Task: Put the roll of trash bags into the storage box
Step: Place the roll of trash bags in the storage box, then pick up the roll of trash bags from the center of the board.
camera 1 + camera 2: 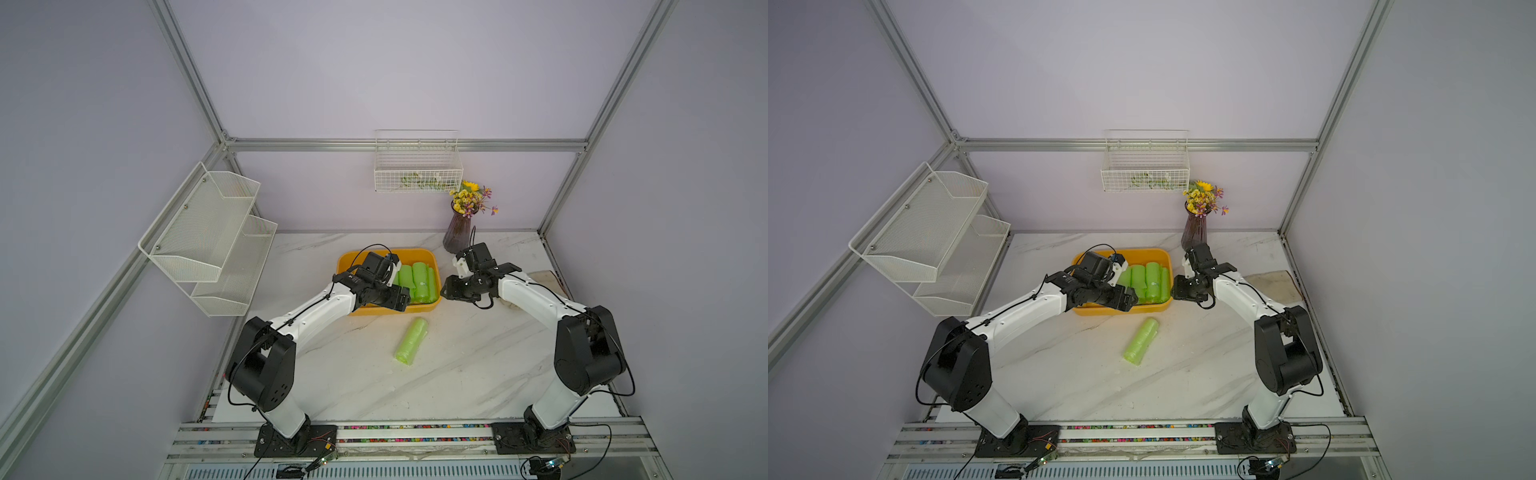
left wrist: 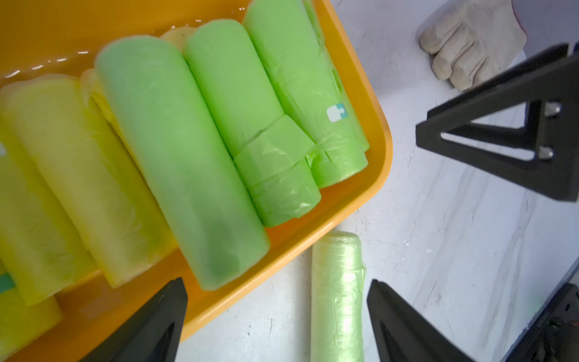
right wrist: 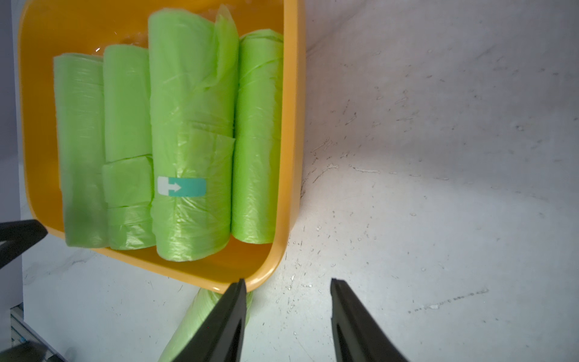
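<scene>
The orange-yellow storage box stands at the back middle of the marble table, with several green rolls lying side by side in it. One more green roll of trash bags lies on the table just in front of the box. My left gripper hovers open over the box's front rim, holding nothing. My right gripper hangs beside the box's right front corner, its jaws apart with only bare table between them.
A purple vase of flowers stands behind the right gripper. A pale work glove lies at the table's right edge. A white wire basket hangs on the back wall and a white mesh two-tier shelf on the left wall.
</scene>
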Tool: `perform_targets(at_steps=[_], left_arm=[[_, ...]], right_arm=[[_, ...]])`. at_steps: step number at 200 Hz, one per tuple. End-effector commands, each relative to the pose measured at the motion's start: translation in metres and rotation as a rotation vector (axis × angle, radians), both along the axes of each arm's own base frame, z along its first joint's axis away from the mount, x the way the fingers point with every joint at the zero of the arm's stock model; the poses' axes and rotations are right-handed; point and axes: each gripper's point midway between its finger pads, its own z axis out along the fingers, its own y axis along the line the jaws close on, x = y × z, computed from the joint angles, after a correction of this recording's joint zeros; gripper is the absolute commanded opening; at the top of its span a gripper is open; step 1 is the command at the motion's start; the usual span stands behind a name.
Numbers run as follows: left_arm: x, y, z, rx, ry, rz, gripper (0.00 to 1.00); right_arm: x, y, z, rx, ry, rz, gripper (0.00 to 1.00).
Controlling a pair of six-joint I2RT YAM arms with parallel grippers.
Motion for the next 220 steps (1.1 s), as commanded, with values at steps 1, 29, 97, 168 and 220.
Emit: perform_targets(at_steps=[1,29,97,168,220], left_arm=[[-0.019,0.005,0.004,0.072,-0.022,-0.036,0.90],[-0.039,0.000,-0.011,0.118,0.012,-0.066,0.90],[-0.061,-0.025,-0.044,0.140,0.099,-0.099,0.91],[-0.069,-0.051,-0.067,0.173,0.127,-0.153,0.92],[-0.070,-0.058,-0.078,0.186,0.143,-0.170,0.90]], right_arm=[[0.006,-0.003,0.010,0.005,-0.048,-0.004,0.49],[0.008,-0.003,0.010,0.007,-0.048,-0.002,0.49],[0.005,-0.004,0.009,0.009,-0.050,-0.004,0.49],[0.002,-0.008,0.010,0.003,-0.055,-0.010,0.49],[0.002,-0.008,0.008,0.006,-0.050,-0.011,0.49]])
